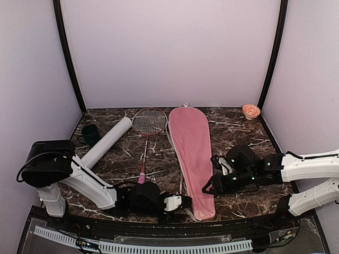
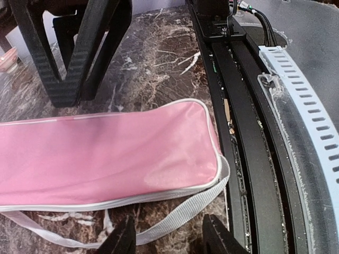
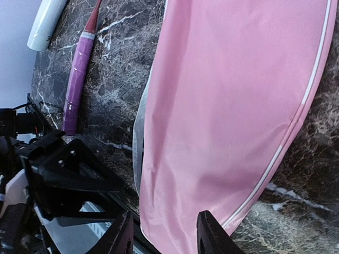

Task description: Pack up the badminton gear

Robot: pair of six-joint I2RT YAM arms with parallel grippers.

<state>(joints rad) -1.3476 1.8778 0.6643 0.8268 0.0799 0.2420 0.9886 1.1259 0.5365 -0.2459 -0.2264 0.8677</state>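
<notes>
Tabletop of dark brown veined marble (image 1: 233, 127) carried all the gear in view. The large pink racket-shaped fabric cover (image 1: 190, 153) lay flat along its middle, narrow end nearest the arms, probably so both could reach the opening. Left of the racket, the long pale grey tube (image 1: 107, 142) rested diagonally. Between tube and cover lay a racket with a red-strung head and pink handle (image 1: 149, 121), unpacked; I saw no second racket and no shuttlecocks. The left gripper (image 2: 167, 238) hovered at the cover's near end over its grey strap (image 2: 180, 214), fingers parted and grasping nothing. The right gripper (image 3: 164, 238) hung over the cover's right edge, likewise released. The small dark green cup (image 1: 90, 134) and small orange-patterned bowl (image 1: 251, 110) sat apart at the far corners.
</notes>
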